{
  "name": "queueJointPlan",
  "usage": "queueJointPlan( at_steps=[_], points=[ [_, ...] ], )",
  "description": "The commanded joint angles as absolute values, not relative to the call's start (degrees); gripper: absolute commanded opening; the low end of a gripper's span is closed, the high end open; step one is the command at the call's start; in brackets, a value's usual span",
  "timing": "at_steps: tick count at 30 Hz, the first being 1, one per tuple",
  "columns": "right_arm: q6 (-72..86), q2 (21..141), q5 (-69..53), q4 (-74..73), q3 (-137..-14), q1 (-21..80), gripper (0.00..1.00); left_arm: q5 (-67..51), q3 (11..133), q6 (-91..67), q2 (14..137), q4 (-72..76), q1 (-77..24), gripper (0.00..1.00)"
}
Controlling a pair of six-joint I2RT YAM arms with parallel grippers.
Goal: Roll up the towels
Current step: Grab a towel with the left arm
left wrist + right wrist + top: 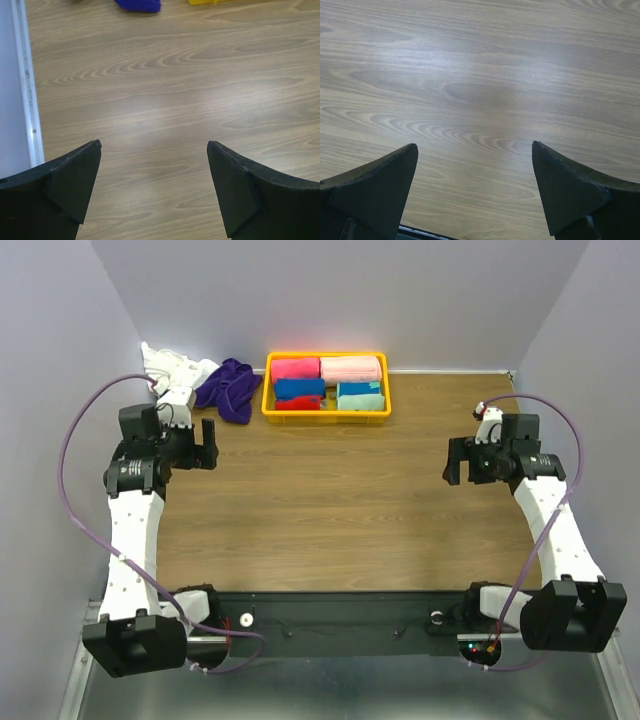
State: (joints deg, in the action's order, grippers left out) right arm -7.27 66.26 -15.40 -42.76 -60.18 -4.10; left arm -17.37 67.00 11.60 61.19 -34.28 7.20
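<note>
While both towels lie crumpled at the far-left corner of the wooden table [330, 510], neither is spread or rolled, so the task is judged to be at its very start.

Purple towel [228, 388]: a loose heap just beside the yellow basket [326, 414]; whether they touch cannot be told.

White towel [178, 368]: bunched against the left wall, touching the purple one and partly hidden behind the left arm.

Left gripper [205, 444]: fingers spread wide with nothing between them, over bare wood just in front of the purple heap.

Right gripper [455, 460]: likewise spread wide and empty, well apart from both towels, at the opposite side of the table.

Basket contents: pink, red, blue and teal rolled towels, not part of the job.

Probable hazards:
1. Because the two heaps meet, a pinch near their junction may lift both cloths at once.
2. A grasp on a fold rather than a corner would leave the cloth bunched when dragged out, giving a lopsided roll.
3. Pulling the purple towel sideways may catch and shift the basket.
4. The white towel sits tight against the wall, where the left arm has little room.
</note>
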Motion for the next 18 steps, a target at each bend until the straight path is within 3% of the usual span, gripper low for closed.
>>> queueJointPlan(
  at_steps=[1,8,18],
  points=[
    [-6.9,67.4,-17.0,-41.0,-62.8,-4.0,1.00,-12.3,71.9,15.4,66.2,-30.6,7.0,0.99],
    [-6.9,71.1,-18.5,-41.5,-63.9,-4.0,1.00,-9.1,87.0,18.3,86.1,-28.9,6.9,0.99],
    [-7.9,75.1,-19.1,-41.6,-63.7,-4.1,1.00,-14.8,107.4,12.0,112.4,-24.7,6.7,0.99]
  ],
)
